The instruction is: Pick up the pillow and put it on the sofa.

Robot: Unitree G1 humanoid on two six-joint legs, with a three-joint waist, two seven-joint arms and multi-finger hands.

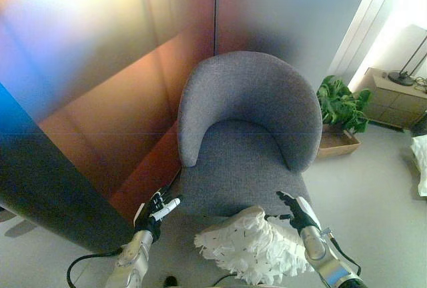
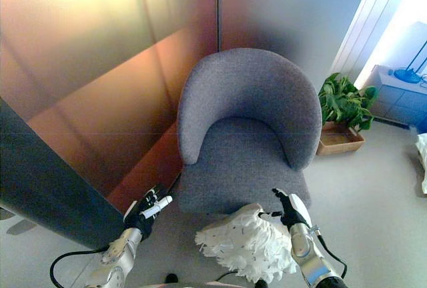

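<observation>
Nearest to us: a white, shaggy pillow lying on the pale floor, low in the view, just in front of the chair's seat edge.

Right hand: we find it at the pillow's right upper edge, fingers extended and relaxed, clasping nothing; whether it touches the fringe we cannot tell.

Left hand: we find it apart from the pillow, off to its left beside the chair's front left corner, fingers straight, holding nothing.

Next: the sofa, a grey upholstered tub chair with a curved back, its seat bare, standing in a corner.

Behind and to the left of it: tall panelled walls.

To the right of the chair: a green potted plant in a shallow wooden box.

Farthest, at the upper right: a low cabinet carrying a lamp base, and a white object at the right edge, which we cannot identify.
</observation>
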